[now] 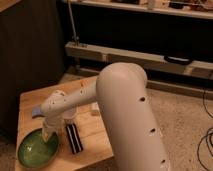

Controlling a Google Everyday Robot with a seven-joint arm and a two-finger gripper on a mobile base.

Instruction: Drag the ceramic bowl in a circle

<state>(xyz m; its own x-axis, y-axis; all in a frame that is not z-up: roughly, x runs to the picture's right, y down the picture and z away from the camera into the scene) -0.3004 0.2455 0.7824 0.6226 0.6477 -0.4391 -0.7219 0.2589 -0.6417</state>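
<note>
The ceramic bowl is wide, shallow and glossy green with a darker rim. It sits at the front left corner of the wooden table. My white arm reaches down over the table from the right. My gripper points down at the bowl's far right rim and touches or nearly touches it. Its tips are hidden against the bowl's inside.
A black and white striped flat object lies just right of the bowl. A small white block sits behind it. A blue item peeks out behind the arm. Metal shelving stands beyond the table.
</note>
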